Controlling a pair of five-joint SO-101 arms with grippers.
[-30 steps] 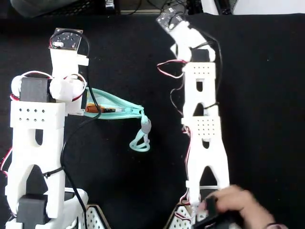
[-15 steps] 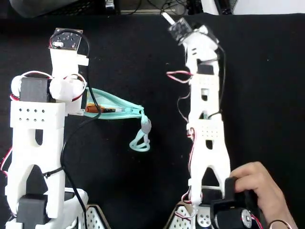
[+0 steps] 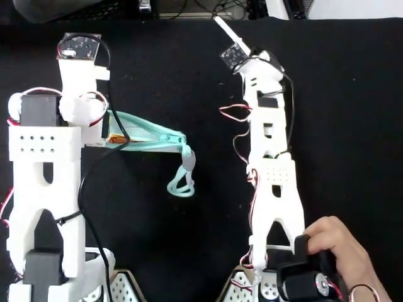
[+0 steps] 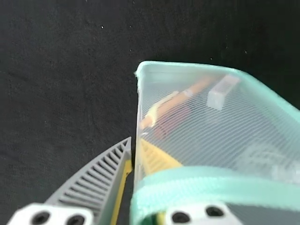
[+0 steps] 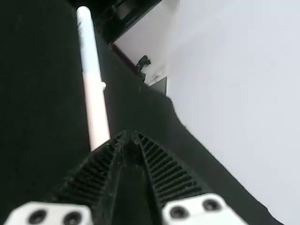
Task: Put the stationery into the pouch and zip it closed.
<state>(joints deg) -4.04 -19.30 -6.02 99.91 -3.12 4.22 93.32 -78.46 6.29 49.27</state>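
Observation:
A teal-trimmed mesh pouch (image 3: 148,133) hangs sideways off my left gripper (image 3: 106,130), with its wrist loop (image 3: 181,181) trailing on the black table. Seen from the left wrist, the pouch (image 4: 211,126) holds an orange pen (image 4: 173,101) and a small pale block (image 4: 220,96). The left gripper (image 4: 136,157) is shut on the pouch's edge. Far back, my right gripper (image 3: 238,51) is shut with nothing between its fingers. A white pen (image 3: 223,29) lies on the table just under and ahead of it. In the right wrist view the white pen (image 5: 91,79) runs beside the shut gripper (image 5: 129,140).
A person's hand (image 3: 343,251) grips the motor at the right arm's base. The black table (image 3: 340,126) ends near the white pen, with a pale wall (image 5: 225,70) and cables beyond.
The right arm swung to the right and drew in a little, uncovering the white pen. The left arm shifted slightly back and left with the pouch. The hand moved onto the right arm's base.

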